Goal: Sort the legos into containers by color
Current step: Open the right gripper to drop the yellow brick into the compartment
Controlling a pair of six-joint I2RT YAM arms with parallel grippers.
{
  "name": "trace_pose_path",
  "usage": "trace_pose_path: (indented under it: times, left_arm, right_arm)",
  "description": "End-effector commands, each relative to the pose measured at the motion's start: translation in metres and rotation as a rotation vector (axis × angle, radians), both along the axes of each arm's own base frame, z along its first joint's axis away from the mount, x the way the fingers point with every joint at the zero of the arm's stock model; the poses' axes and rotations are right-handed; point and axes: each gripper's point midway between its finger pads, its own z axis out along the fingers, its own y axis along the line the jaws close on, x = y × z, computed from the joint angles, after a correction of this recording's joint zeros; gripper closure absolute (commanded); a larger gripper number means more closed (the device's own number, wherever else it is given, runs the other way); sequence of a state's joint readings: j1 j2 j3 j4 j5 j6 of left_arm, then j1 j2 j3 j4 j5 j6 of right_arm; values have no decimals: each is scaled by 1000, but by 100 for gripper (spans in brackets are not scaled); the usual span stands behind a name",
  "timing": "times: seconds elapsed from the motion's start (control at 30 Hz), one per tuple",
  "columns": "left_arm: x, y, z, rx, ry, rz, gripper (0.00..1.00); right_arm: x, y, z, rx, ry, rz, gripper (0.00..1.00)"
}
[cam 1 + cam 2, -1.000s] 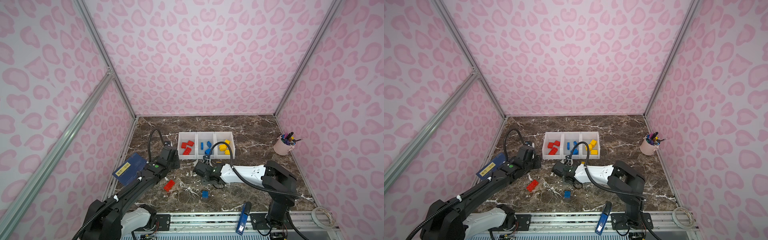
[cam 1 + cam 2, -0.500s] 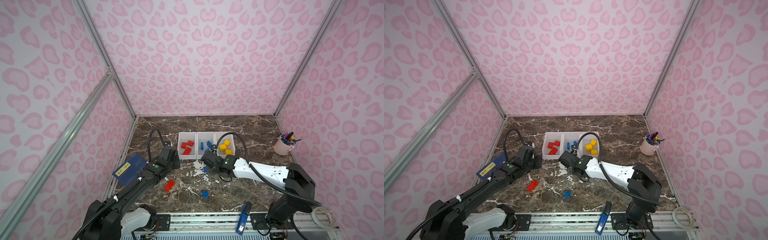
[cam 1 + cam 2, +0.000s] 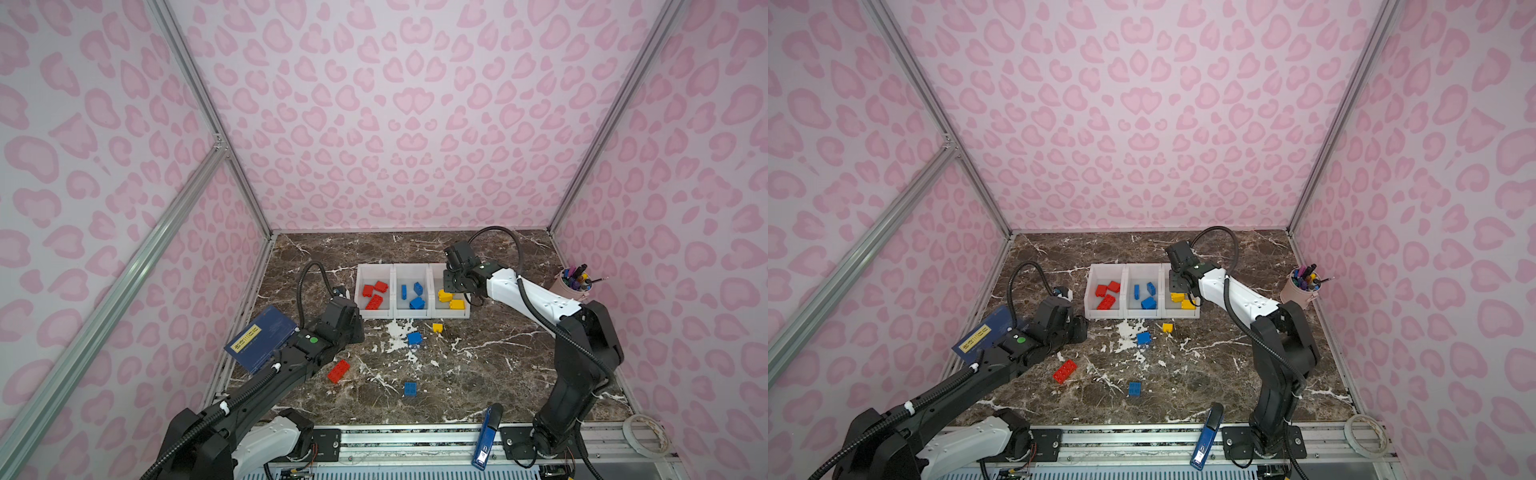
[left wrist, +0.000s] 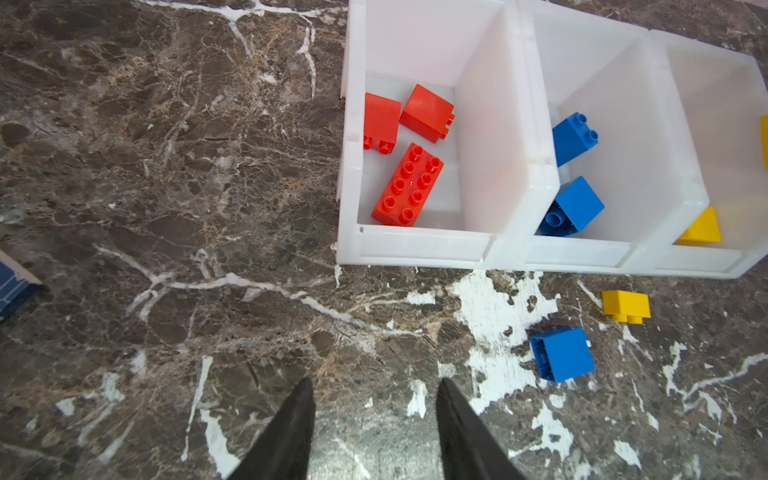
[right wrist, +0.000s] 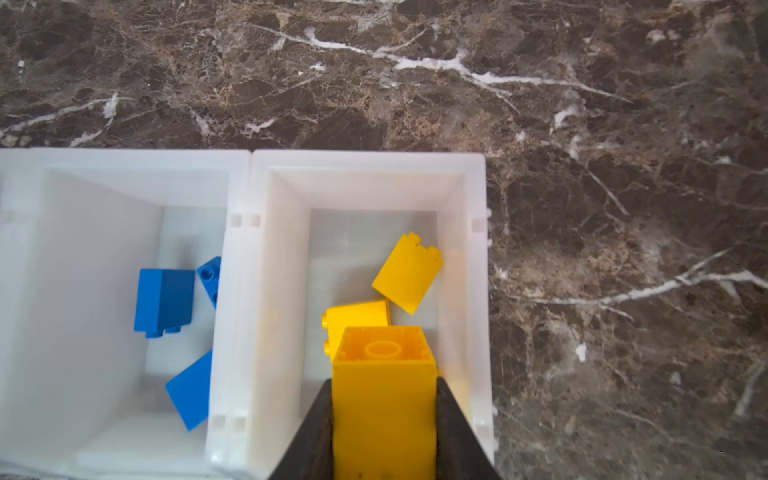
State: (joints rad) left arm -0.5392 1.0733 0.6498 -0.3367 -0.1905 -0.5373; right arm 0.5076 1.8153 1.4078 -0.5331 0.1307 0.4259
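Tally: nine binned, one held, four loose.
We count the row of three white plastic bins holding three red plastic bricks, three blue bricks, three yellow bricks; our right gripper clamps a tall yellow brick above the row's yellow end. Before the row lie an oblong red brick, a square blue brick, a flat blue brick, a small yellow brick. Our left gripper gapes empty near the row's red end.

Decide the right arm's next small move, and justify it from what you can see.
Probably open the right gripper. It is shut on a yellow brick held over the end bin, which already holds three yellow bricks. Releasing here should drop the brick in with its own colour.
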Motion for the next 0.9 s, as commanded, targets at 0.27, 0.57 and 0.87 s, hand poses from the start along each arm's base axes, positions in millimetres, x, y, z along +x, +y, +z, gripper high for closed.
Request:
trace_pose_path:
  times: [0.27, 0.57, 0.87]
  left_arm:
    - [-19, 9, -11, 9, 40, 47, 50]
    - [-23, 3, -15, 21, 49, 27, 50]
    - [-22, -13, -15, 19, 45, -40, 49]
  right_arm:
    - [45, 27, -27, 73, 51, 81, 66]
    - [46, 28, -27, 79, 55, 85, 53]
    - [41, 25, -12, 101, 30, 78, 50]
